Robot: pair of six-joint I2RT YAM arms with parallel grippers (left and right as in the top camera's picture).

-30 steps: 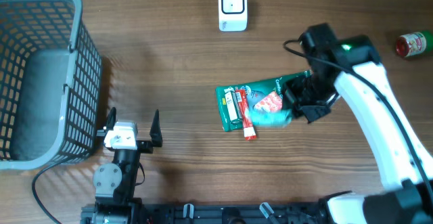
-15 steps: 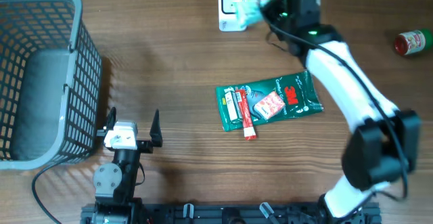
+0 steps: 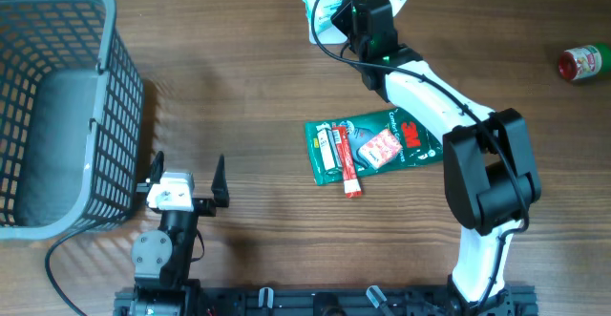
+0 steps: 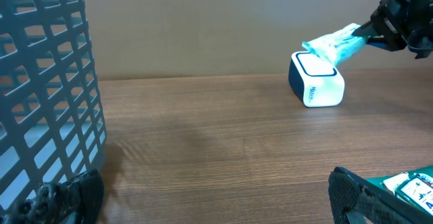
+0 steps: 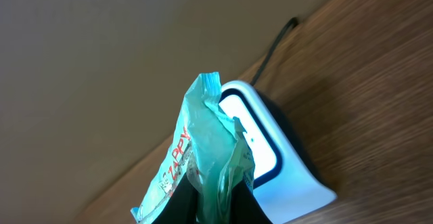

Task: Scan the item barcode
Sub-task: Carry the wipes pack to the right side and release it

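Observation:
My right gripper is shut on a crinkled teal packet and holds it just above the white barcode scanner at the table's far edge. In the right wrist view the teal packet stands pinched between the dark fingers, in front of the scanner's window. From the left wrist view the packet hangs over the scanner. No barcode shows in any view. My left gripper rests open near the front edge with nothing in it.
A green 3M pack with red-and-white tubes lies mid-table. A grey mesh basket stands at the left. A red-capped bottle lies at the far right. The scanner's cable runs off the back.
My right arm carried the teal packet from over the green pack back and leftwards to above the scanner. The left arm has not moved.

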